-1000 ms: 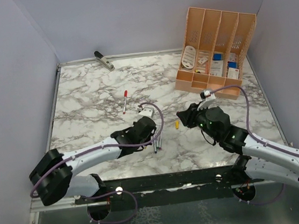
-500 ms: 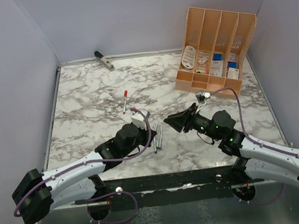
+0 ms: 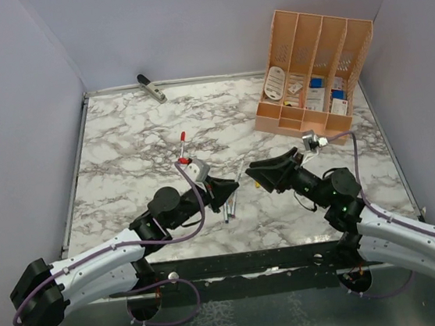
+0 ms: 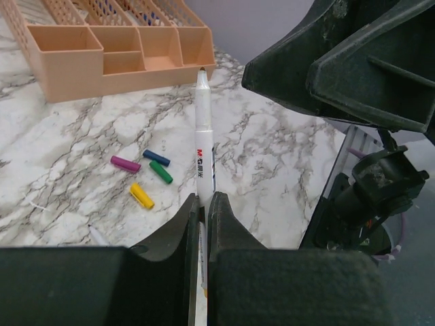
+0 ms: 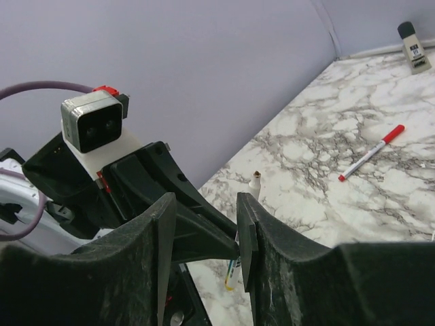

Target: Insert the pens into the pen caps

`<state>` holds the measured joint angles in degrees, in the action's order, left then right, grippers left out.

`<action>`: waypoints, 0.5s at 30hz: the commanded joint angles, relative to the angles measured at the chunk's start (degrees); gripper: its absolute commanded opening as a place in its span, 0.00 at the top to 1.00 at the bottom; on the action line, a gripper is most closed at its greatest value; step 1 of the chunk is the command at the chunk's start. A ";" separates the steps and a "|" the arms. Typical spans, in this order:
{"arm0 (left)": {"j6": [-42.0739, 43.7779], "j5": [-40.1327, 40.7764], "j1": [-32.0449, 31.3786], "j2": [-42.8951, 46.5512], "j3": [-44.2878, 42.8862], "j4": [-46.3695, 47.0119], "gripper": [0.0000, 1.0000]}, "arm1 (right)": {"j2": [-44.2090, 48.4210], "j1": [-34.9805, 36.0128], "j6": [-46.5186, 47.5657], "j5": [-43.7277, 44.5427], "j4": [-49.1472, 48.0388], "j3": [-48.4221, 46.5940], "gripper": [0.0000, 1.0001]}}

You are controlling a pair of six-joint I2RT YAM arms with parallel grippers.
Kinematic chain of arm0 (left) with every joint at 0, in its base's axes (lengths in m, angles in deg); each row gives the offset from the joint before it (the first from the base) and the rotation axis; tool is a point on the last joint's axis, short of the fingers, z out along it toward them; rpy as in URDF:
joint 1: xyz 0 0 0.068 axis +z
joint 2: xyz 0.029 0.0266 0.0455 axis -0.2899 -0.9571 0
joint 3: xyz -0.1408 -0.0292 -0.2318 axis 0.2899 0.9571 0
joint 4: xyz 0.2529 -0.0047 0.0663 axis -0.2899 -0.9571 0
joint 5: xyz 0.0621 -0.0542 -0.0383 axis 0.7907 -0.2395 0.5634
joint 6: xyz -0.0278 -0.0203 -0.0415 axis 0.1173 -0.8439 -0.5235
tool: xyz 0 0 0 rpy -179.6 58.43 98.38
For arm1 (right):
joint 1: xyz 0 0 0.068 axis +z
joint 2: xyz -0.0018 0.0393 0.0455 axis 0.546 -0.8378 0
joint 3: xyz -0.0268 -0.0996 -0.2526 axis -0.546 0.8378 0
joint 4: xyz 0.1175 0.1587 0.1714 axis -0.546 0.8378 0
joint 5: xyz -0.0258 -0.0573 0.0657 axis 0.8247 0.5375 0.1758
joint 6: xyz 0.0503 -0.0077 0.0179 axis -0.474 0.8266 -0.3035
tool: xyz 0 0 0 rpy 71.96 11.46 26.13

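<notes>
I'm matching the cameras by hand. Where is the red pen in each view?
Top external: red pen lies left of centre, a little above the middle.
Left wrist: not in it.
Right wrist: red pen lies at the right, at mid-height.
Shared landmark: grey tool, upper left in the top view and in the top right corner of the right wrist view.

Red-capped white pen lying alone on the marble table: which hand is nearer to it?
Left. The left hand, shut on another white marker pen, is just to the near-right of the red-capped white pen. The open right hand is farther right, beyond the left hand.
</notes>
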<state>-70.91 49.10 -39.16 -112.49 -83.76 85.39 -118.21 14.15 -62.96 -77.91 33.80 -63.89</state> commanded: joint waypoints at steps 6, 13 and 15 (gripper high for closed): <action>0.30 -5.40 -0.32 2.39 1.29 4.87 1.00 | 3.63 -0.13 2.60 6.09 -3.84 0.40 0.59; -0.39 -6.94 -0.33 2.89 0.73 6.03 1.00 | 0.97 -0.13 3.21 4.82 -3.94 -0.60 0.59; -0.62 -7.57 -0.28 2.94 0.43 6.15 1.00 | 0.17 -0.13 3.27 4.49 -4.60 -0.60 0.59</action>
<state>-70.93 44.64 -39.16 -110.66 -82.89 88.48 -116.81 14.15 -60.91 -74.04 31.09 -63.15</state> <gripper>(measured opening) 0.048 0.412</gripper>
